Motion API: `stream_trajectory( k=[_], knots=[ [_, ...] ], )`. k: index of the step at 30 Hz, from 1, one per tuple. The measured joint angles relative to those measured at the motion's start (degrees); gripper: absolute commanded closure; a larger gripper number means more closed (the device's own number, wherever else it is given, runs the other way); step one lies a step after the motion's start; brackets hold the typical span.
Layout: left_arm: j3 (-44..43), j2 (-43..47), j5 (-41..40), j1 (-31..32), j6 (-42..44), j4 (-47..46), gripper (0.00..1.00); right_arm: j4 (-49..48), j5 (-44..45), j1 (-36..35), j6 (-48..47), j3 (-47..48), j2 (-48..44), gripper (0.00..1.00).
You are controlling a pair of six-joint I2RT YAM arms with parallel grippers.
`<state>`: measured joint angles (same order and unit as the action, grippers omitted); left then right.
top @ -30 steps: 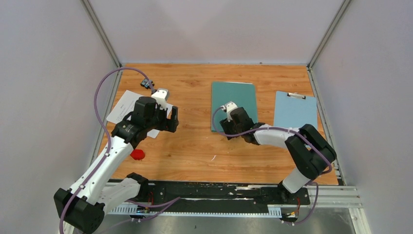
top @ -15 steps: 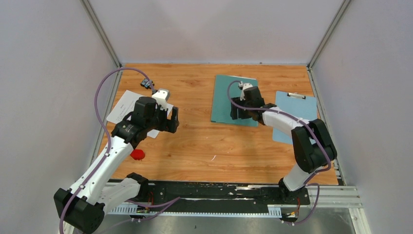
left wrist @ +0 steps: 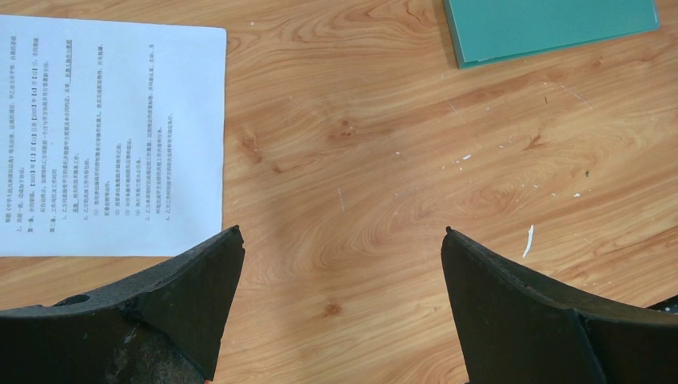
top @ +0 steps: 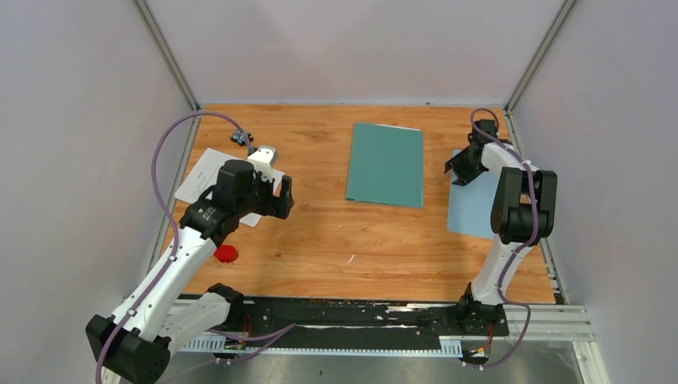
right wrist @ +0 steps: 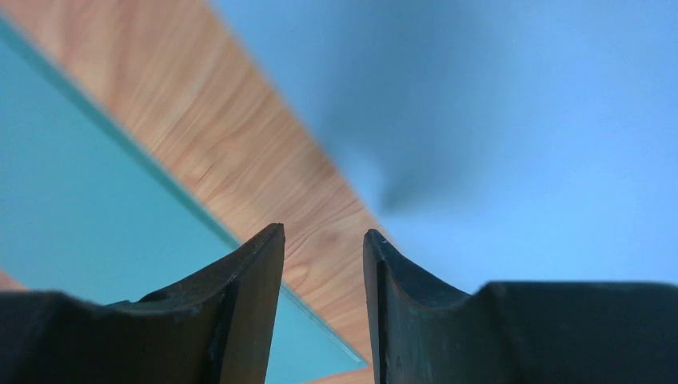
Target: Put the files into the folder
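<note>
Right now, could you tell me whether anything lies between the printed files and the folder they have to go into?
Nothing visible does: only bare tabletop separates the files from the folder. The open left gripper hangs above that stretch, touching neither. The folder itself looks closed.

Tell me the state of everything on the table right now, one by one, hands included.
folder: closed, lying flat.
files: lying flat, outside the folder.
clipboard: lying flat.
left hand: wide open, empty.
right hand: narrowly open, empty.
</note>
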<state>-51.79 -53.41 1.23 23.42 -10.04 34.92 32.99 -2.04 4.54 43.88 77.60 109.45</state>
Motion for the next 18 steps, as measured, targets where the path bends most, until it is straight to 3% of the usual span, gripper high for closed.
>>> stream_trajectory(
  k=[8,18],
  knots=[
    [0.0,0.0,-0.04,0.0,0.11,0.0,0.0,4.33,2.03,8.74,8.07,6.95,5.64,0.62],
    [0.0,-0.04,-0.26,0.0,0.2,0.02,0.0,9.38,10.08,11.72,16.72,20.17,11.78,0.63]
  ],
)
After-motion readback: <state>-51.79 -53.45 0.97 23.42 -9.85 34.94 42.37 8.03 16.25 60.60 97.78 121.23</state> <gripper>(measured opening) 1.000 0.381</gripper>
